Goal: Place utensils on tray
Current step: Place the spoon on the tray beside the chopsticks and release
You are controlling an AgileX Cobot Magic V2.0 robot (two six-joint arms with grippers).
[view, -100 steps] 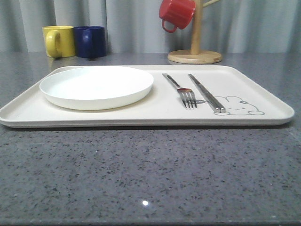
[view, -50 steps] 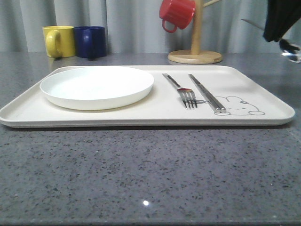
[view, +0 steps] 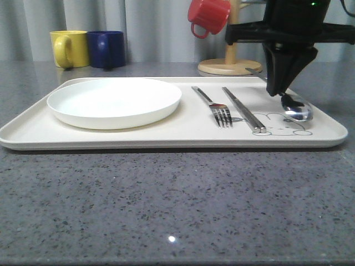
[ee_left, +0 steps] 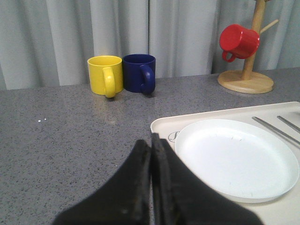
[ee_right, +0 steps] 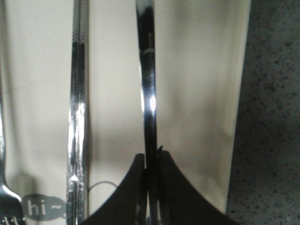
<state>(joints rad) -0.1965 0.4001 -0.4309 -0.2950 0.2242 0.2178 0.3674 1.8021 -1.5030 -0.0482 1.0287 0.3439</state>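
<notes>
The cream tray [view: 188, 130] holds a white plate [view: 114, 101] on its left, and to the right of that a silver fork [view: 213, 105] and a pair of chopsticks [view: 243, 108]. My right gripper [view: 276, 90] hangs over the tray's right end, shut on the spoon's handle [ee_right: 149, 93]. The spoon's bowl [view: 297, 108] points toward me, at or just above the rabbit drawing. In the right wrist view the chopsticks [ee_right: 77, 117] lie parallel to the spoon over the tray [ee_right: 201, 93]. My left gripper [ee_left: 151, 145] is shut and empty, raised well above the table.
A yellow mug [view: 69, 48] and a blue mug [view: 106, 49] stand at the back left. A red mug [view: 208, 15] hangs on a wooden mug tree [view: 230, 65] just behind the tray. Grey stone tabletop [view: 177, 205] stretches in front.
My right arm came in from the upper right with the spoon, then moved left over the tray's right end. Plate, fork and chopsticks have not moved.
</notes>
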